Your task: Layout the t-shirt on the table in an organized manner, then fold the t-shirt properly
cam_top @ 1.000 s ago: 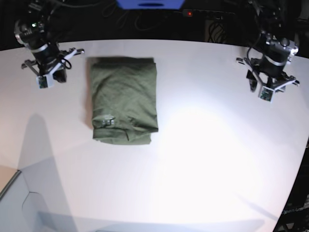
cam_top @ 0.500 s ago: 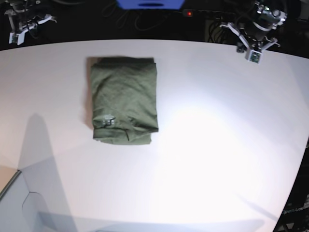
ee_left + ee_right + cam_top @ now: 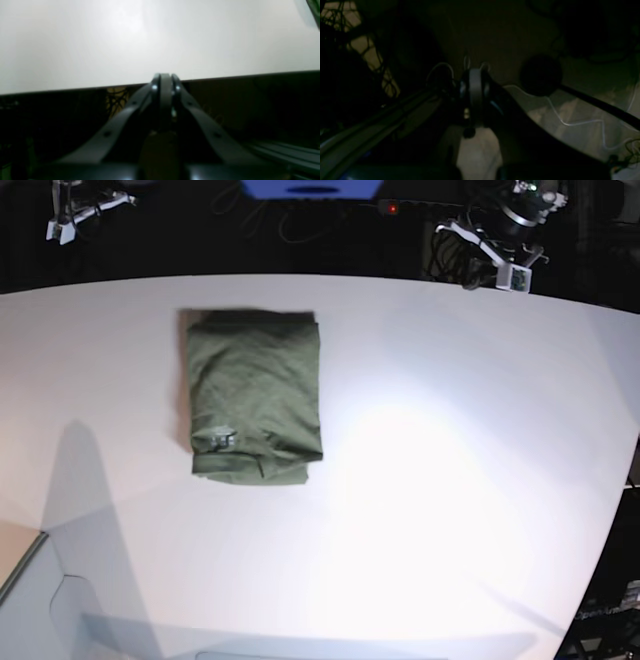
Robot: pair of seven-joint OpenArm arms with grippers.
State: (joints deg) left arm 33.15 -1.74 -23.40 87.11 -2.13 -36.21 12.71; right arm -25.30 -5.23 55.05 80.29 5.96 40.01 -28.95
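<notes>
The olive-green t-shirt (image 3: 252,395) lies folded into a neat upright rectangle on the left-centre of the white table (image 3: 430,480). Neither gripper touches it. My left gripper (image 3: 492,255) hangs at the table's far right edge; in the left wrist view its fingers (image 3: 163,80) are pressed together with nothing between them, and a sliver of the t-shirt (image 3: 316,10) shows at the top right corner. My right gripper (image 3: 85,208) is pulled back beyond the far left edge. In the right wrist view it (image 3: 475,73) is shut and empty over the dark floor.
A blue object (image 3: 312,188) and a red light (image 3: 392,208) sit behind the table's far edge among dark cables. The table's curved edge (image 3: 615,510) runs down the right side. A grey panel (image 3: 20,580) stands at the front left corner.
Both arms have drawn back from over the table's far corners to beyond the table's far edge. The left gripper has shut. The folded t-shirt has stayed put.
</notes>
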